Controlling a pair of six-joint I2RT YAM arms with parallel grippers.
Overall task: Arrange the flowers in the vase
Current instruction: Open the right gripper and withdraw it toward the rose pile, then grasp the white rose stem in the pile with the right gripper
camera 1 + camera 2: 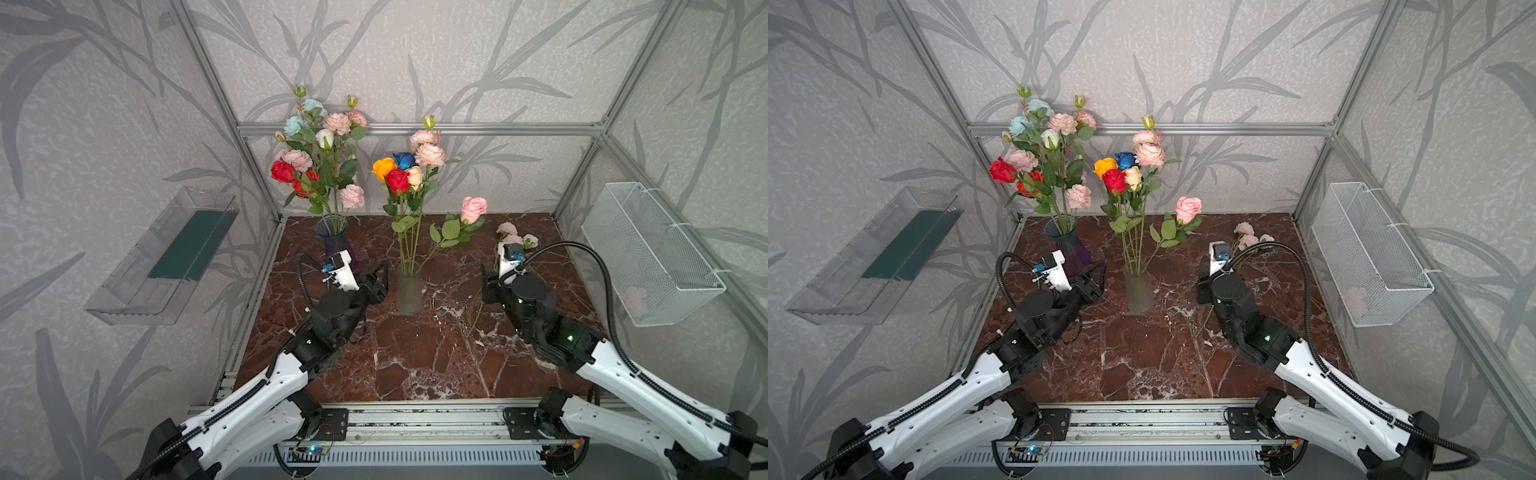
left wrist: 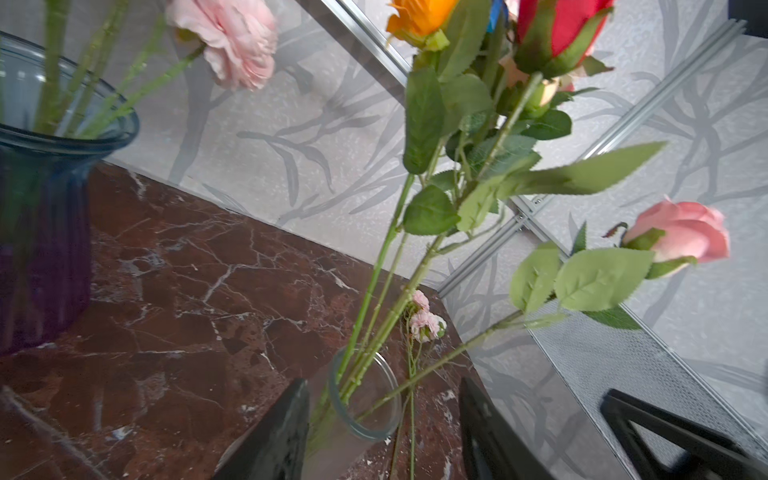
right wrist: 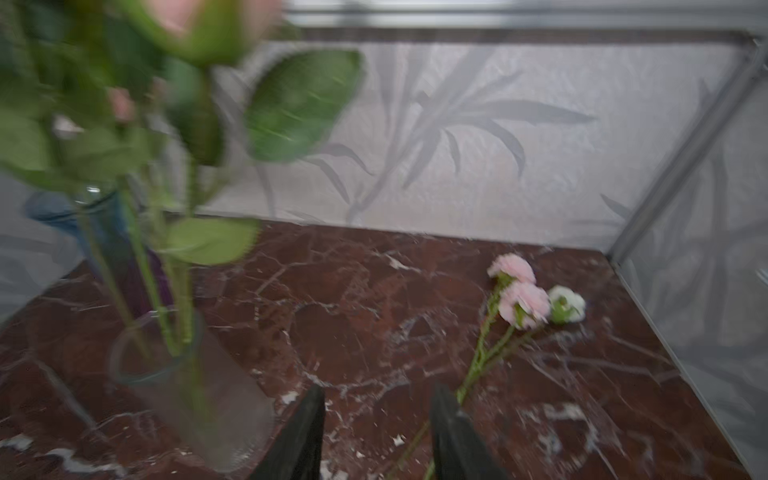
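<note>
White plastic left arm (image 1: 257,388) nearest, jaws parted just left of a frosted cylindrical glass vase (image 1: 409,291) of long-stemmed roses (image 1: 397,179); right arm (image 1: 631,386), jaws open, empty, over a pink sprig (image 1: 513,239) on the veined red-brown marble table (image 1: 415,353); leaf-patterned grey walls (image 1: 498,83).

Veined red-brown tabletop (image 1: 415,353), pink rose (image 1: 473,209)

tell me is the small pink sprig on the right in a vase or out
Out: the pink sprig lies flat on the marble table.
</note>
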